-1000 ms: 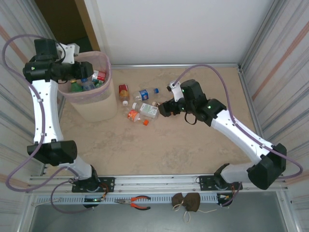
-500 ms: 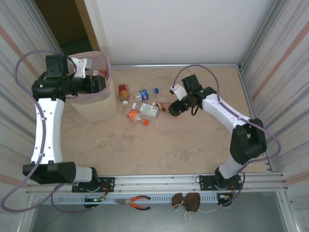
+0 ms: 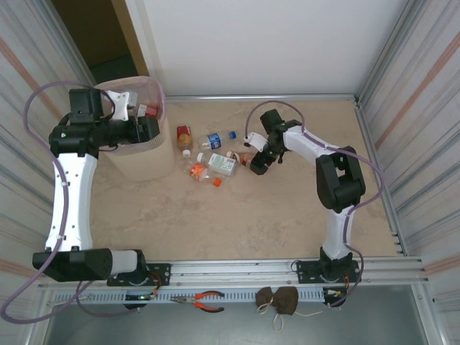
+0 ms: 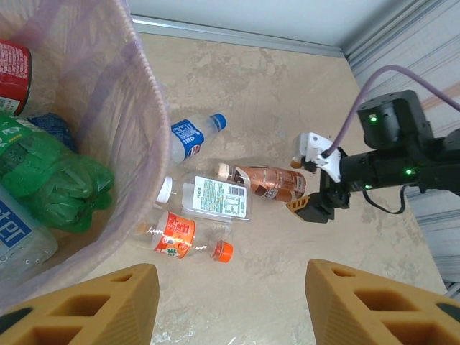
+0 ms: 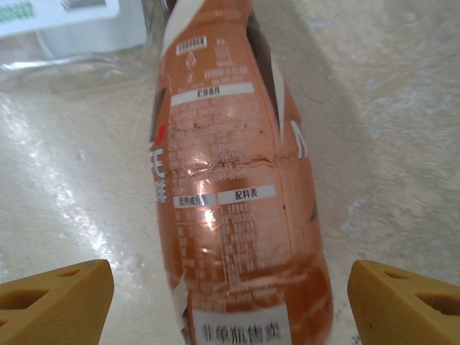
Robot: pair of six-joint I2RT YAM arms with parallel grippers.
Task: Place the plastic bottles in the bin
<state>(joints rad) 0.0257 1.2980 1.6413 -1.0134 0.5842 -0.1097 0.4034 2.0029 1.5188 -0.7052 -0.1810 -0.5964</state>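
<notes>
The pale-pink bin [image 3: 136, 162] stands at the back left and holds green, red and clear bottles [image 4: 50, 172]. My left gripper [image 3: 151, 128] hangs open and empty over its right rim [image 4: 140, 79], its fingers [image 4: 93, 305] showing above bare floor. On the floor beside the bin lie a red-label bottle [image 3: 185, 136], a blue-label bottle [image 4: 188, 136], a white-label bottle [image 4: 215, 199], an orange-capped bottle [image 4: 172, 233] and a brown bottle [image 5: 230, 180]. My right gripper [image 3: 253, 162] is low at the brown bottle's base end, open, with a finger [image 5: 54, 302] on each side and not touching.
Corrugated metal walls close in the left and right sides, and a white wall stands behind. The pale stone floor [image 3: 237, 215] stretches open toward the near rail. Pliers [image 3: 205, 300] and a small brown bag [image 3: 279, 300] lie on the front ledge.
My left gripper has swung right from over the bin's middle to its right rim. The right arm has folded in, its gripper settling around the brown bottle's end.
</notes>
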